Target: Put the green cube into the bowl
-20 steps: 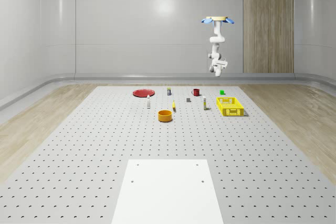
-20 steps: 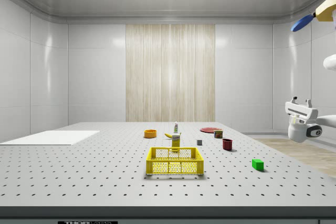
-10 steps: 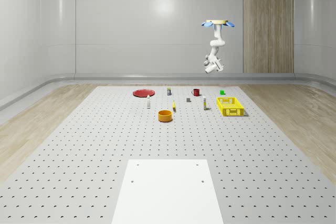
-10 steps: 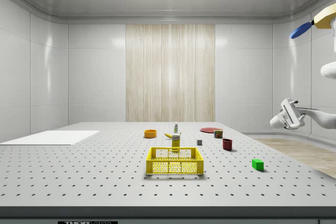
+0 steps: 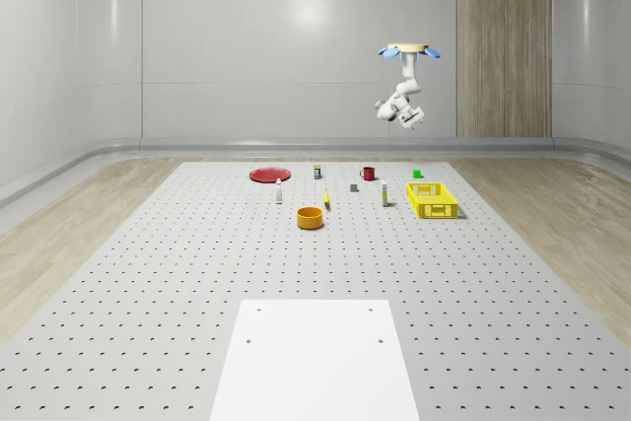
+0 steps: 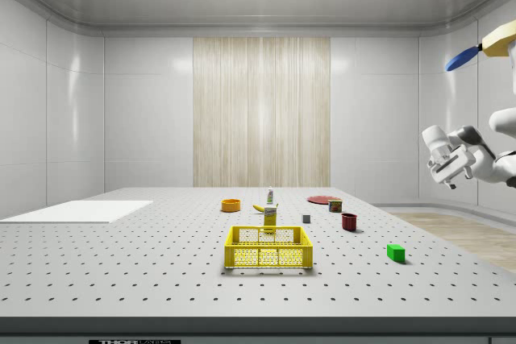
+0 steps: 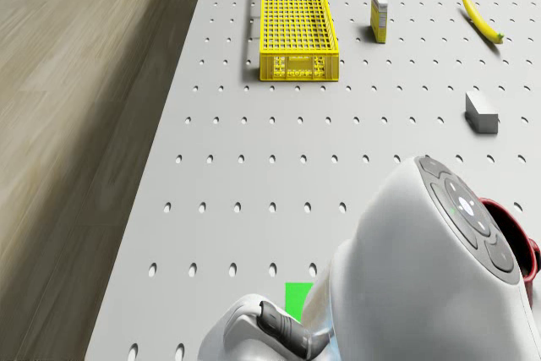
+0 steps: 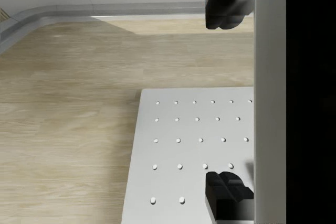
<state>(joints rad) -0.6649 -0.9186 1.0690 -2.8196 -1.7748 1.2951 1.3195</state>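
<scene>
- The drone is hovering high in the air above the far end of the perforated table, with nothing under it to rest on.
- The arm is hanging below it, bent, carrying the claw well above the tabletop.
- In the wrist view the claw's two dark fingers are standing far apart, spread wide and pinching nothing between them.
- The green cube is sitting on the table far below the claw, apart from it and untouched; in the drone view it is peeking out just past the arm's white body.
- The orange bowl is lying much farther from the claw, well beyond the cube toward the table's middle.
- The yellow basket is standing between the cube and the bowl's side of the table, lower than the claw.
- A dark red mug is resting near the cube, also well below the claw.
</scene>
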